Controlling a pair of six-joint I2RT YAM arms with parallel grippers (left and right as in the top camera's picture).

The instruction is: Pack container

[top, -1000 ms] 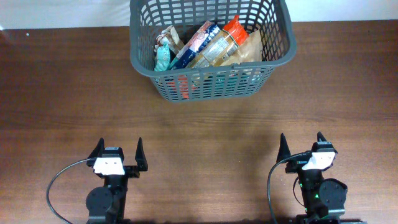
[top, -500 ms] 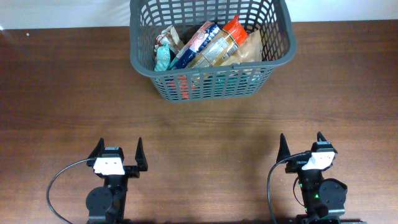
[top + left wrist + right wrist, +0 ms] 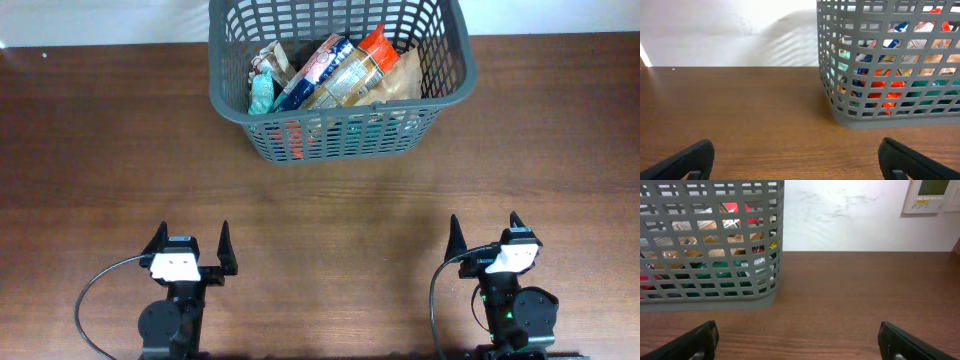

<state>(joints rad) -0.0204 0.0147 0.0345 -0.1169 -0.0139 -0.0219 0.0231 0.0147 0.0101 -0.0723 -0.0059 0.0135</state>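
The container [image 3: 455, 70], a large dark grey lattice basket, stands at the far middle of the table and holds several packets, among them a blue and white one [image 3: 308, 72] and an orange-topped one [image 3: 362, 68]. It shows at the upper right of the left wrist view [image 3: 840, 75] and the upper left of the right wrist view [image 3: 775, 255]. My left gripper [image 3: 192, 246] is open and empty at the near left. My right gripper [image 3: 484, 238] is open and empty at the near right. Both are far from the container.
The brown wooden table [image 3: 120, 150] ends at a white wall behind the container. A wall panel [image 3: 932, 195] shows at the upper right of the right wrist view.
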